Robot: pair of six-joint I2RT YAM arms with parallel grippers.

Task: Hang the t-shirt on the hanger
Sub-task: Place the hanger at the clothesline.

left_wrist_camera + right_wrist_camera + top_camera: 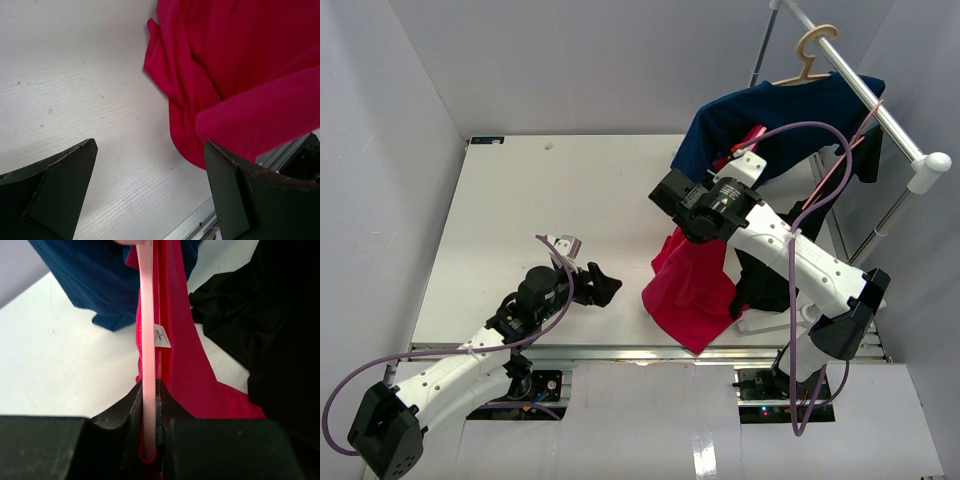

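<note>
The right tool (148, 390) pinches the pink hanger (146, 315). The red t-shirt (692, 285) hangs against it, trailing onto the worktop (520, 200). The left tool (150, 145) sits spread beside the t-shirt.

Left arm (450, 370): reaches from its base forward and to the right, held low.
Left gripper (150, 145): jaws wide apart, nothing between the fingers.
Right arm (800, 260): elbow bent close to its base, forearm angled away and to the left.
Right gripper (148, 385): fingers clamped tight on the hanger (146, 315), which runs straight ahead from between them.
</note>
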